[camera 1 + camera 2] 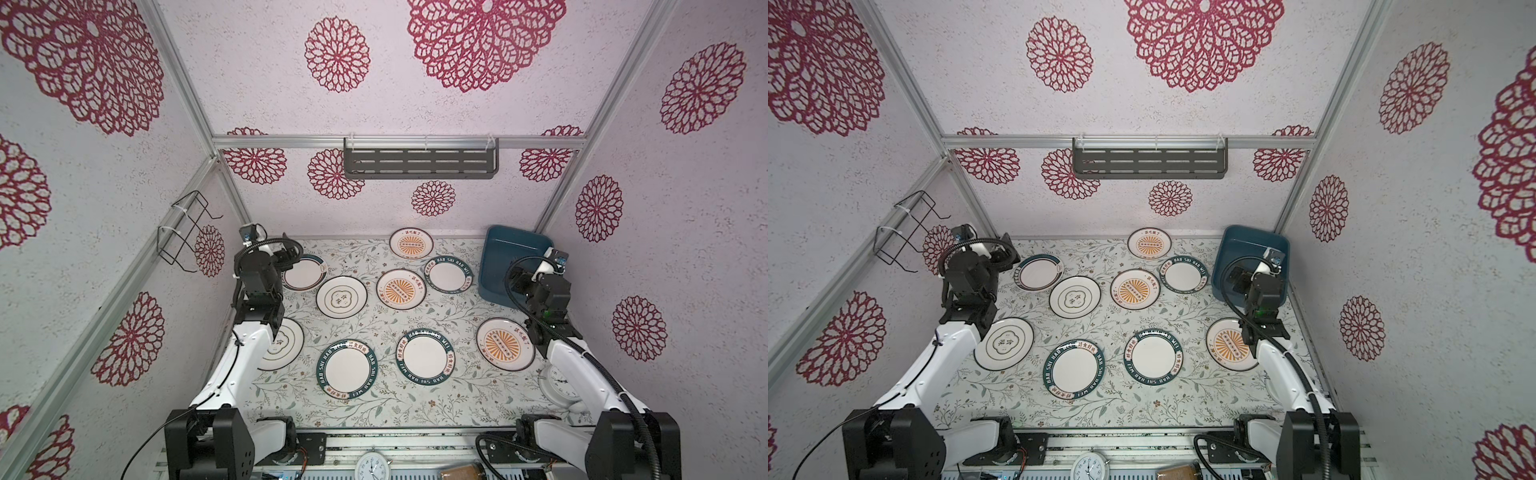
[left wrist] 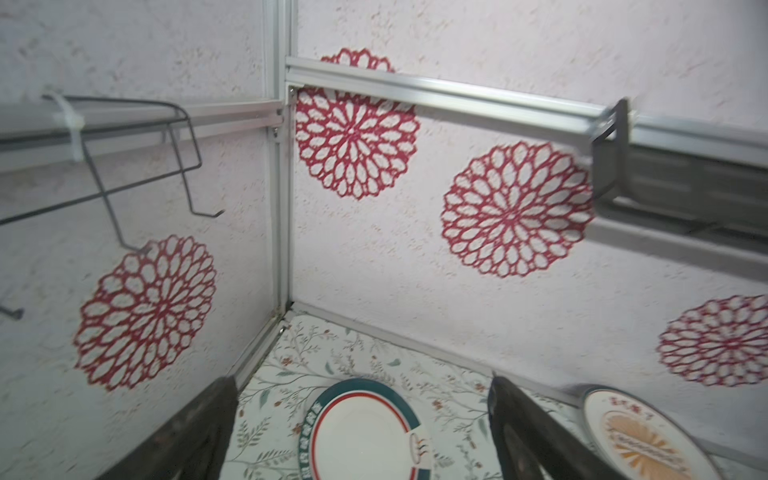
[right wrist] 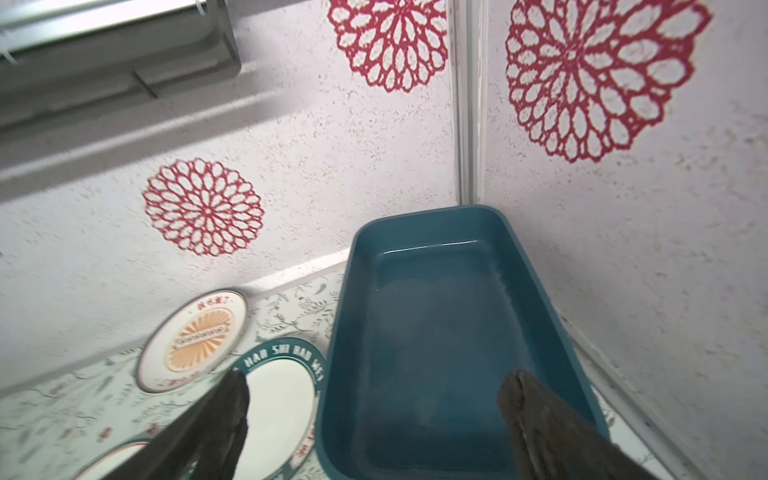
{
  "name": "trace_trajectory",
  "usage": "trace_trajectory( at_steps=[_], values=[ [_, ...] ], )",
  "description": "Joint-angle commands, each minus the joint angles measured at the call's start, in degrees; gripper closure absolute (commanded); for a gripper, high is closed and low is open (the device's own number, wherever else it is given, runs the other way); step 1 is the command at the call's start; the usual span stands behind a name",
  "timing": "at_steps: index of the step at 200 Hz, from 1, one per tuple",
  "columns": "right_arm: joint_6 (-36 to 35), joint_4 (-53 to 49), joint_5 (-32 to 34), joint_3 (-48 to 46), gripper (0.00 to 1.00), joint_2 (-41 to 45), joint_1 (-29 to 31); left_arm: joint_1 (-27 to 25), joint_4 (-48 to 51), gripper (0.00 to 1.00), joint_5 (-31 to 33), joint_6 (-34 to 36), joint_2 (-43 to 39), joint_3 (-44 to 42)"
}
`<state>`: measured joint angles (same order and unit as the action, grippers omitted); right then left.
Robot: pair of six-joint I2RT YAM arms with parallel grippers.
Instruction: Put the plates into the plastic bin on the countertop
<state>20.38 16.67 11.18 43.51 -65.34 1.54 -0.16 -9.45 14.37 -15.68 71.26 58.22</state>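
Note:
Several white plates lie flat and apart on the vine-printed countertop point(image 1: 374, 324): green lettered rims point(image 1: 348, 370) point(image 1: 424, 357) point(image 1: 449, 274), orange sunbursts point(image 1: 401, 289) point(image 1: 505, 344) point(image 1: 410, 244), clover emblems point(image 1: 340, 297). The teal plastic bin point(image 1: 505, 249) point(image 3: 415, 214) stands empty in the far right corner. My left gripper point(image 1: 291, 251) point(image 2: 362, 380) is open above a green-and-red-rimmed plate point(image 2: 357, 432) at the far left and holds nothing. My right gripper point(image 1: 517, 278) point(image 3: 377, 374) hangs open over the bin's near end, also with nothing in it.
A grey slotted shelf point(image 1: 419, 162) hangs on the back wall, and a black wire rack point(image 1: 187, 232) on the left wall. A white clock point(image 1: 557, 384) lies at the front right, partly under the right arm. Another clock point(image 1: 372, 465) sits on the front rail.

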Motion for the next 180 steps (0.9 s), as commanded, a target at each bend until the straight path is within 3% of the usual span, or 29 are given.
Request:
trace_trajectory(
  at_steps=[1, 25, 50, 67, 99, 142, 159, 168, 180],
  values=[
    [14.97, -16.30, -6.57, 5.14, 0.01, -0.73, 1.89, -2.43, 18.65, 0.03, -6.65, -12.47, 2.22, 9.37],
    [24.06, -14.89, -9.56, 7.44, 0.01, -1.50, 7.51, -5.19, 23.04, 0.03, -14.00, -24.66, 5.39, 16.45],
    [32.52, -10.57, -11.41, 8.20, 0.01, -3.41, 14.29, -8.93, 18.33, 0.03, -21.51, -35.91, 8.12, 17.17],
    [32.85, -12.75, -10.69, 11.72, 0.01, -5.36, 19.82, -11.12, 16.68, 0.03, -24.14, -39.76, 10.41, 18.47],
    [28.38, -16.12, -4.75, 17.63, 0.01, -5.84, 27.17, -13.80, 16.61, 0.03, -26.17, -39.58, 12.89, 21.51],
    [35.82, -4.75, -3.42, 8.98, 0.01, 0.51, 25.45, -11.88, -6.27, 0.03, -34.83, -50.21, 12.28, 11.18],
    [38.35, -0.49, -7.11, 4.86, 0.01, 1.98, 22.18, -11.16, -19.90, 0.03, -38.75, -54.22, 13.33, 7.67],
    [39.50, -0.21, -7.27, 3.81, 0.01, 2.37, 21.26, -11.07, -19.79, 0.03, -40.44, -53.60, 14.43, 9.30],
    [40.24, -1.88, -6.10, 3.02, 0.01, 2.94, 20.38, -11.41, -12.60, 0.03, -41.31, -50.68, 15.92, 13.71]
  ],
)
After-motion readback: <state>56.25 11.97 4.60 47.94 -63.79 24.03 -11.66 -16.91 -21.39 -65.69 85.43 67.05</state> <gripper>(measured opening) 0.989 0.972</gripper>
